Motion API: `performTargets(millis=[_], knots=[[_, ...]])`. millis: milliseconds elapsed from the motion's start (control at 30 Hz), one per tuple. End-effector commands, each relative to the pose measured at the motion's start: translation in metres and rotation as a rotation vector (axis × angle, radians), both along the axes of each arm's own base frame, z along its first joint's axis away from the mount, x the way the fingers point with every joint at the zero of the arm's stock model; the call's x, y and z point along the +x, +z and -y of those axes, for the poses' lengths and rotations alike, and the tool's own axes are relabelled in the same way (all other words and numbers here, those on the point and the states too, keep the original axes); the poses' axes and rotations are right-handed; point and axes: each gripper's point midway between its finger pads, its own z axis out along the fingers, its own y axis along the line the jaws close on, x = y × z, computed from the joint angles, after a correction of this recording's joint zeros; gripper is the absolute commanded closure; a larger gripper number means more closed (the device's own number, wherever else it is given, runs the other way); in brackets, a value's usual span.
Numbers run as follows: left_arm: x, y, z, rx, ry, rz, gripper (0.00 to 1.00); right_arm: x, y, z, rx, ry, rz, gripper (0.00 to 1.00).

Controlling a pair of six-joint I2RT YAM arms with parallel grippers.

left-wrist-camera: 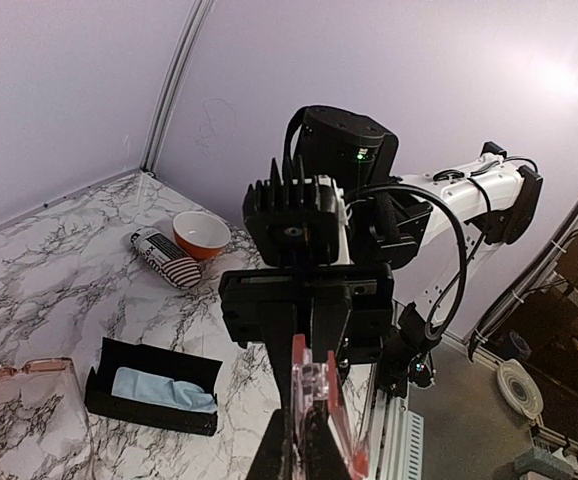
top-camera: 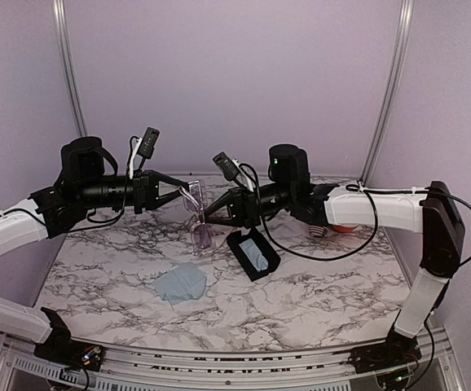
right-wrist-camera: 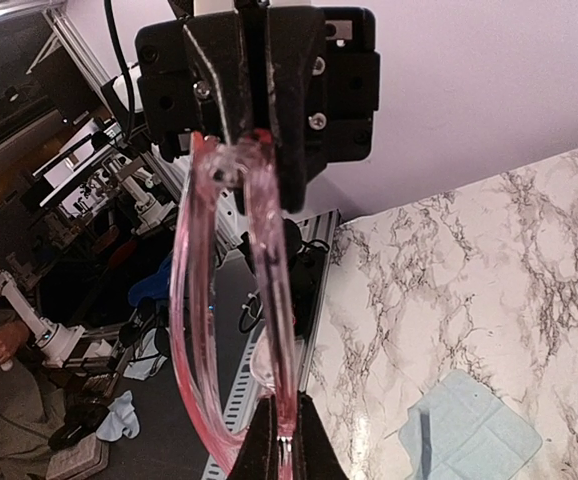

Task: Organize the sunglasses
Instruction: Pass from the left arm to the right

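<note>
The clear pale-lilac plastic sunglasses (top-camera: 200, 235) hang in the air over the table's middle, held between both grippers. My left gripper (top-camera: 178, 190) is shut on one end of the frame; in the left wrist view (left-wrist-camera: 309, 445) the pinkish plastic (left-wrist-camera: 316, 385) sits between its fingers. My right gripper (top-camera: 213, 213) is shut on the middle of the frame; in the right wrist view (right-wrist-camera: 281, 445) the pink frame (right-wrist-camera: 269, 260) runs up from its fingertips to the other gripper. The wire-framed pair is out of view.
An open black case (top-camera: 253, 253) with a blue cloth inside lies below the grippers. A light-blue cloth (top-camera: 181, 283) lies to the left of it. The stars-and-stripes case (left-wrist-camera: 166, 257) and an orange bowl (left-wrist-camera: 201, 233) sit at the back right.
</note>
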Motion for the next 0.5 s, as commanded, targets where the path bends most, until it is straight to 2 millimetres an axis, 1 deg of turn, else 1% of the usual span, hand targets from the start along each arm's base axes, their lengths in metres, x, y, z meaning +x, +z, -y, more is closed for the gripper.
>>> performTargets(millis=[0, 100, 167, 233, 400, 467], knots=[[0.002, 0.008, -0.002, -0.02, 0.02, 0.042, 0.99, -0.007, 0.017, -0.005, 0.054, 0.038, 0.047, 0.99], [0.002, 0.008, -0.002, -0.019, 0.024, 0.045, 0.9, -0.009, 0.019, -0.004, 0.057, 0.04, 0.05, 1.0], [0.003, 0.007, -0.003, -0.017, 0.028, 0.044, 0.82, -0.009, 0.019, -0.003, 0.055, 0.039, 0.049, 1.0], [0.003, 0.008, -0.003, -0.018, 0.031, 0.047, 0.76, -0.01, 0.019, -0.001, 0.049, 0.038, 0.05, 1.0], [0.005, 0.009, -0.005, -0.018, 0.048, 0.051, 0.66, -0.005, 0.015, 0.006, 0.025, 0.015, 0.052, 1.0], [0.006, 0.01, -0.007, -0.017, 0.066, 0.057, 0.65, -0.002, 0.011, 0.011, 0.01, -0.002, 0.046, 1.0]])
